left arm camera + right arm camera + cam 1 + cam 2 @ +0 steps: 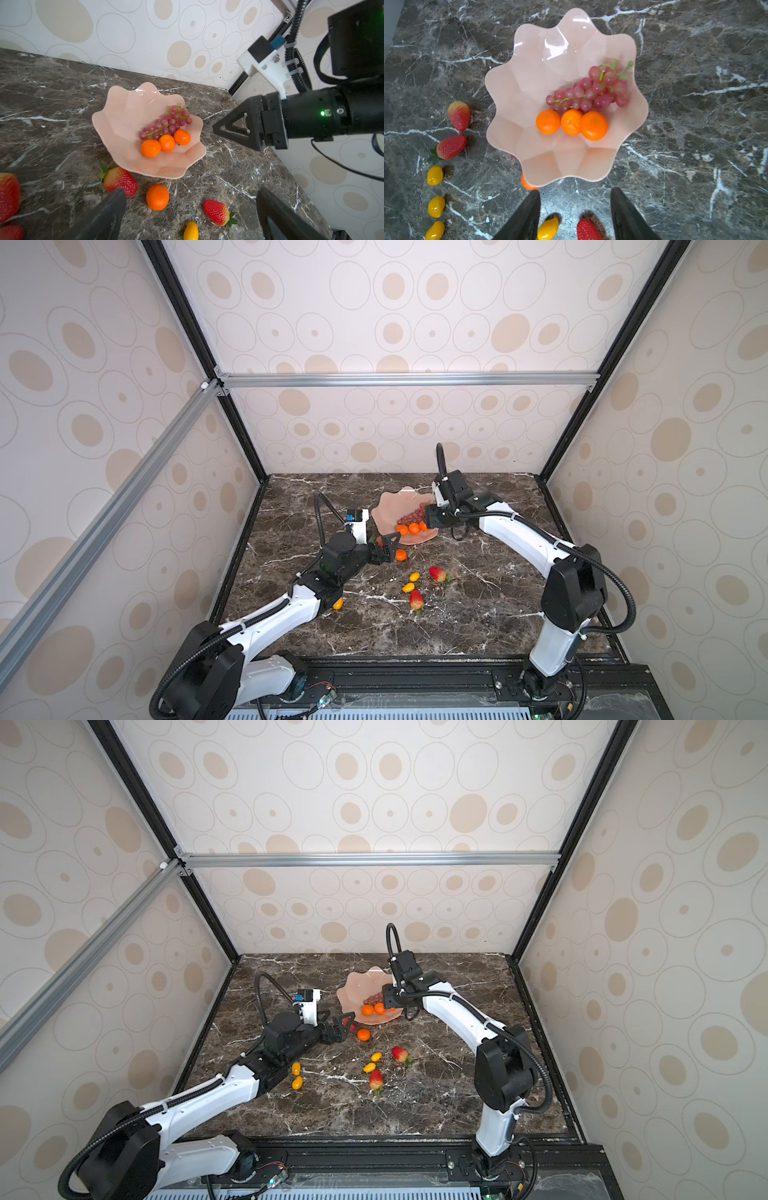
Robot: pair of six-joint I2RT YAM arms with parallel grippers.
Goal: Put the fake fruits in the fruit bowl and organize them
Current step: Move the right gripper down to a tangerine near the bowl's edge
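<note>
Presently, three tangerines (572, 122) and the grape bunch (589, 91) are shown gathered at one side of the fruit bowl (550, 52). The tangerines are lined up touching one another against the grapes. The other half of the bowl is bare, an arrangement judged to leave room for the fruits not yet collected. A fourth tangerine (157, 197) is seen on the counter (478, 614) just outside the bowl's rim, with a strawberry (120, 181) beside it, nearly against the rim. The left end effector (190, 191) is held fully spread and empty, well above the counter and aimed at that tangerine, which is judged to be the next fruit to be taken. The right end effector (575, 191) is moving at the bowl's rim with its jaws parted and nothing between them. It is judged to be on its way to take the tangerine outside the rim. Further strawberries (437, 573) and small yellow fruits (414, 576) are scattered on the counter, well apart from the bowl.
</note>
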